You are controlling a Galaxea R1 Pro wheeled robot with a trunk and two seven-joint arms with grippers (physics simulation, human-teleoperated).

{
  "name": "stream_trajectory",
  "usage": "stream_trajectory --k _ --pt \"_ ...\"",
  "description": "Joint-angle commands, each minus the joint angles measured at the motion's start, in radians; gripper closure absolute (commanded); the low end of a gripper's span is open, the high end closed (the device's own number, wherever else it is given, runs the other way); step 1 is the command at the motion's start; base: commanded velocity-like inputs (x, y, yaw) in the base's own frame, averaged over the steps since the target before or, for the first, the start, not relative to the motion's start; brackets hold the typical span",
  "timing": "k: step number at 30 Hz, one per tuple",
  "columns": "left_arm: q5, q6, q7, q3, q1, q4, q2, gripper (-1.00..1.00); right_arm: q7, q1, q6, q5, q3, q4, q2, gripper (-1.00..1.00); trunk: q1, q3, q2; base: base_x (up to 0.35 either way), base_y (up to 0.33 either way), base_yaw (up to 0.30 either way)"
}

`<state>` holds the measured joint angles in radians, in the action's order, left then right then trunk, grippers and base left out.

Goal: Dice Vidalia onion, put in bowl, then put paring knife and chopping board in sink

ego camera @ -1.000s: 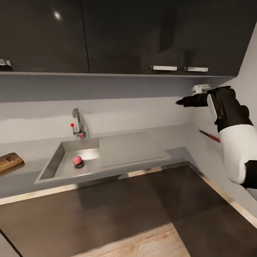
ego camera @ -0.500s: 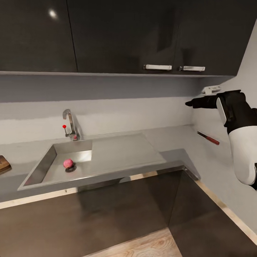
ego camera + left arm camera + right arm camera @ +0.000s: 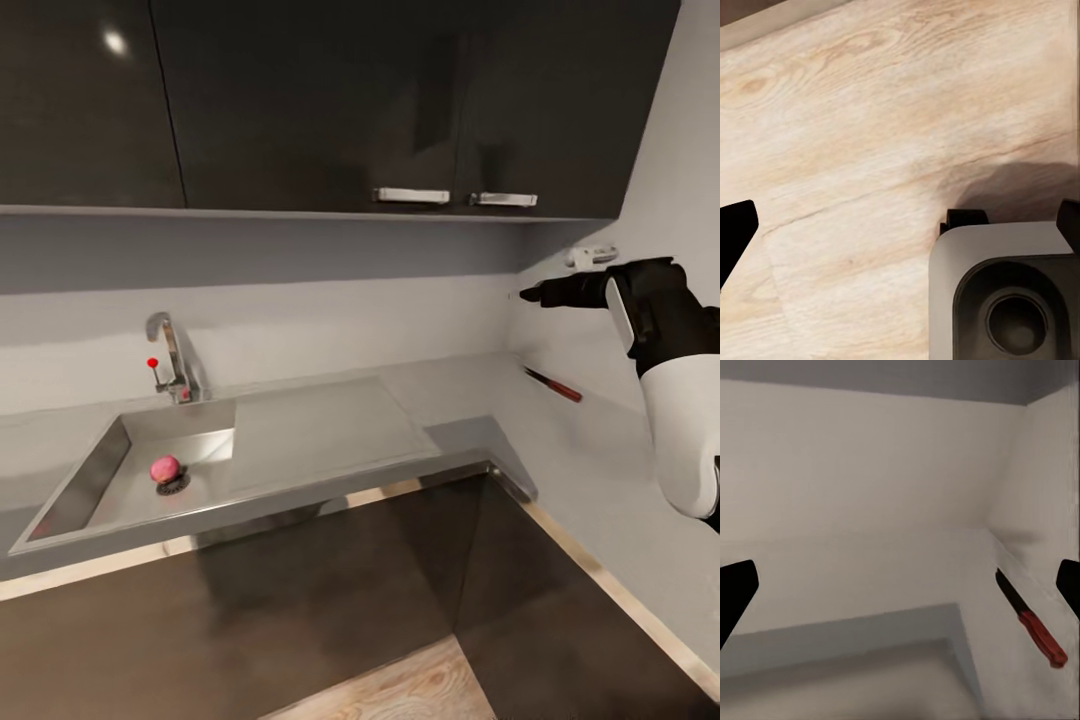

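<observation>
The Vidalia onion (image 3: 165, 468), a small pinkish ball, rests by the drain in the steel sink (image 3: 80, 490). The paring knife (image 3: 553, 384), red-handled, lies on the grey countertop (image 3: 470, 400) by the right wall. My right gripper (image 3: 530, 294) is held high in the air above the knife and points toward the corner. In the right wrist view its dark fingertips (image 3: 735, 592) stand far apart, so the right gripper (image 3: 900, 585) is open, with the knife (image 3: 1031, 621) ahead of it. My left gripper (image 3: 900, 225) is open over the wooden floor. The chopping board and the bowl are out of view.
A curved chrome tap (image 3: 170, 355) with a red knob stands behind the sink. Dark wall cabinets (image 3: 300, 100) hang above, and dark base cabinets (image 3: 300, 600) run below around the corner. The flat drainer (image 3: 320, 430) lies right of the basin.
The camera has turned right, so the whole scene slid left and the chopping board left the picture. The knife, earlier partly behind my right arm, now shows fully.
</observation>
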<state>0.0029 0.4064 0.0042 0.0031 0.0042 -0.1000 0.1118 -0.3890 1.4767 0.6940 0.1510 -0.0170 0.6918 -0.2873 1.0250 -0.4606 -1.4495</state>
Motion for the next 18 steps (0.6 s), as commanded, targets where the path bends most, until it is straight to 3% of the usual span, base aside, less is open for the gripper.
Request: stream_trajectory --k 1,3,6,18 --pt "0.0 0.002 0.0 0.0 0.0 -0.001 0.0 -1.0 -0.007 0.001 -0.005 0.011 -0.001 -0.005 -0.002 -1.0 0.0 0.0 0.0 0.0 0.0 -0.19" --pt "0.0 0.002 0.0 0.0 0.0 -0.001 0.0 -1.0 -0.006 0.001 -0.013 0.011 -0.001 -0.012 -0.006 -1.0 0.0 0.002 0.0 0.0 0.0 -0.19" --pt "0.0 0.002 0.0 0.0 0.0 -0.002 0.0 -1.0 -0.003 0.001 -0.045 0.012 0.0 -0.035 -0.038 -1.0 0.0 0.004 0.0 0.0 0.0 -0.118" --pt "0.0 0.002 0.0 0.0 0.0 -0.003 -0.001 -1.0 -0.002 0.001 -0.051 0.011 -0.001 -0.039 -0.044 -1.0 0.0 0.005 0.0 0.0 0.0 -0.007"
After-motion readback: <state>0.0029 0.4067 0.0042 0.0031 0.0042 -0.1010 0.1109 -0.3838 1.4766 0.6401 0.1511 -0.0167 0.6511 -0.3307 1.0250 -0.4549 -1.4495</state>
